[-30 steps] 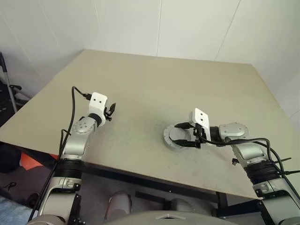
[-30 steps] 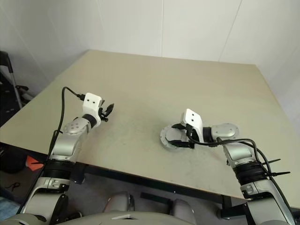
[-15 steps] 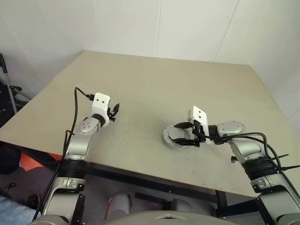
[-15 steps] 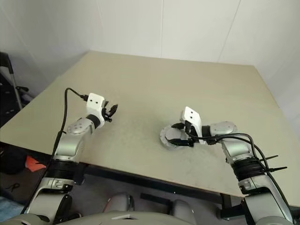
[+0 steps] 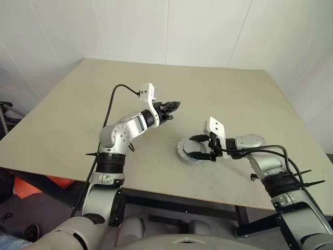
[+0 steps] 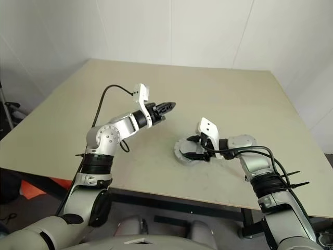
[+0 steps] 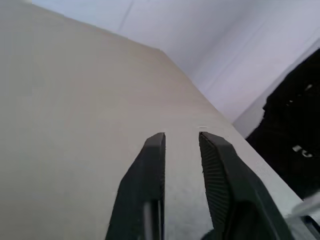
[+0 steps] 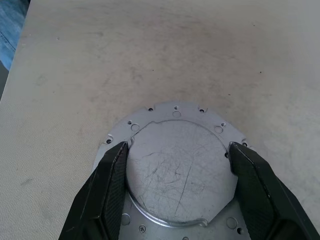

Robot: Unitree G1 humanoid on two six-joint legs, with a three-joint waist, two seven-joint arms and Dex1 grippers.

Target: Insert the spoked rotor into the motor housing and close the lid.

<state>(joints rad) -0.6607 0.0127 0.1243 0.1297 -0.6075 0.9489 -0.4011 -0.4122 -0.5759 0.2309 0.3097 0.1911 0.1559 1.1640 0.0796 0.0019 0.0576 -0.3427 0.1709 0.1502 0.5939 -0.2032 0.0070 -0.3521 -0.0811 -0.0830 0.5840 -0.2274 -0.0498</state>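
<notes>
- The right jaws (image 8: 178, 146) are spread wide, one on each side of the motor housing (image 8: 176, 167). Each black finger (image 8: 107, 187) presses against the rim of its raised round middle.
- The housing lies flat on the counter (image 5: 218, 88) with a scratched, plain silver face turned up. Around that face runs a thin flange dotted with small holes.
- It sits towards the near right part of the counter, back from the front edge. The right arm reaches in to it from the robot's right.
- The left jaws (image 5: 176, 105) stand only slightly apart, with a narrow slit between the two ribbed fingers (image 7: 150, 170) and nothing in it.
- They hang in the air above the middle of the counter, roughly level and pointing towards the robot's right.
- They are up and to the left of the housing, apart from it.
- A black cable (image 5: 117, 94) loops up from the left arm to the white block on its wrist.
</notes>
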